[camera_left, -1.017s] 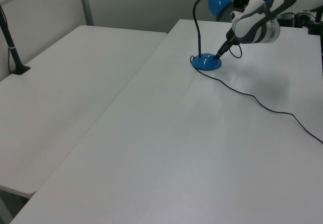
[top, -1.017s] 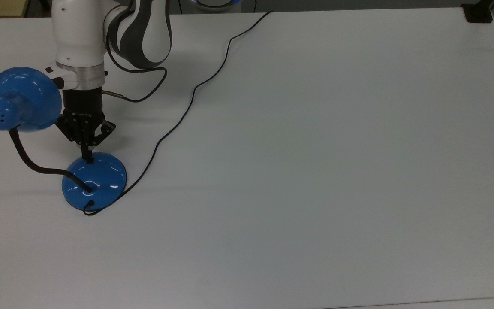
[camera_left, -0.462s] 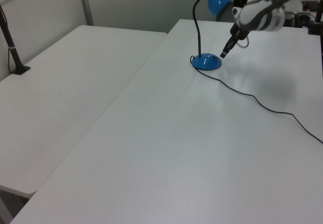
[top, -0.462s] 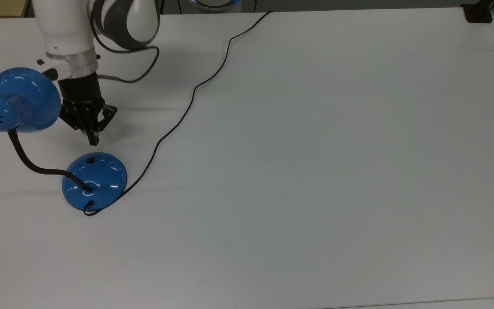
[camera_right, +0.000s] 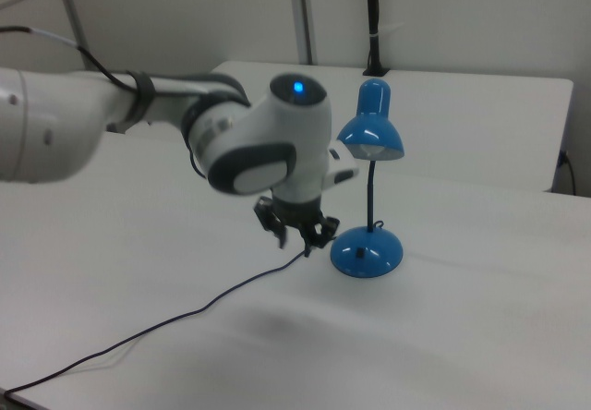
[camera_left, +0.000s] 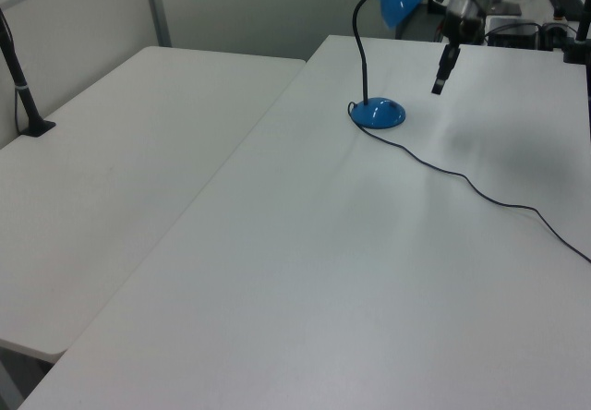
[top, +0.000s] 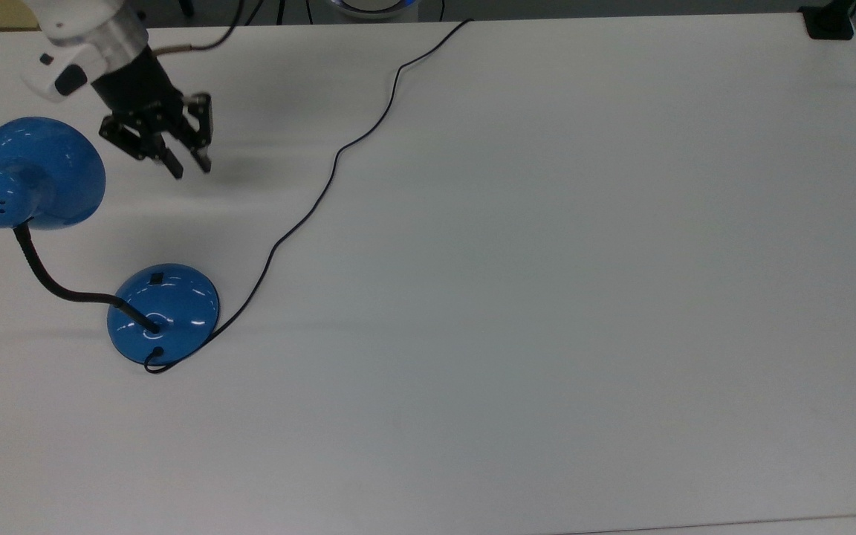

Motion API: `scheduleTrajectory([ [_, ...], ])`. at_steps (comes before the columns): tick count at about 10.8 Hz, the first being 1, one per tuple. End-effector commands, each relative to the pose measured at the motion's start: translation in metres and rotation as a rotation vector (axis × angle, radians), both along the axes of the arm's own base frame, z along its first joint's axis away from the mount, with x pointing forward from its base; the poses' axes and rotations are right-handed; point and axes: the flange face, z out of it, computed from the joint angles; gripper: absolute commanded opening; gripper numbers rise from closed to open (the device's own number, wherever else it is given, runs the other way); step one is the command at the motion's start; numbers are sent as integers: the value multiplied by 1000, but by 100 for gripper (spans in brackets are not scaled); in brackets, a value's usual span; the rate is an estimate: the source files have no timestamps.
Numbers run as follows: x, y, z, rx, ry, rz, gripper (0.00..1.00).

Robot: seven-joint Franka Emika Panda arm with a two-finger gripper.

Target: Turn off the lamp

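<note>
- Cord (top: 339,152): a thin black line running from the lamp's base across the bare white surface (top: 547,297) to the far edge in the top view. It lies loose, and any sweep of the arm low over it could snag it and drag the lamp.
- Lamp (top: 164,312): glossy blue, standing on the surface at the top view's left. Its domed base carries a small black switch (top: 154,279) on the side facing the gripper; a black gooseneck (top: 45,279) curves up to the bell-shaped shade (top: 34,174). No glow is visible beneath the shade, so the lamp appears to be off.
- Gripper (top: 190,165): raised above the surface and apart from the base, just beside the shade in the top view. The fingers (top: 174,166) stand slightly parted and hold nothing.
- Risk: the shade is close to the wrist; a sideways move could knock it and tip the lamp. A second press on the switch would relight it.
</note>
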Motion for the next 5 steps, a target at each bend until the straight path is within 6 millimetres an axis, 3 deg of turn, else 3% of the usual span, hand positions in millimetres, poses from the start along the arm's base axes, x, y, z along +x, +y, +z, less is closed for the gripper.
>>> scheduleTrajectory([
  [1, -24, 17, 83, 64, 163, 112, 100],
  [3, -30, 48, 140, 20, 231, -8, 100],
  [5, -28, 93, 174, -89, 230, -68, 100],
])
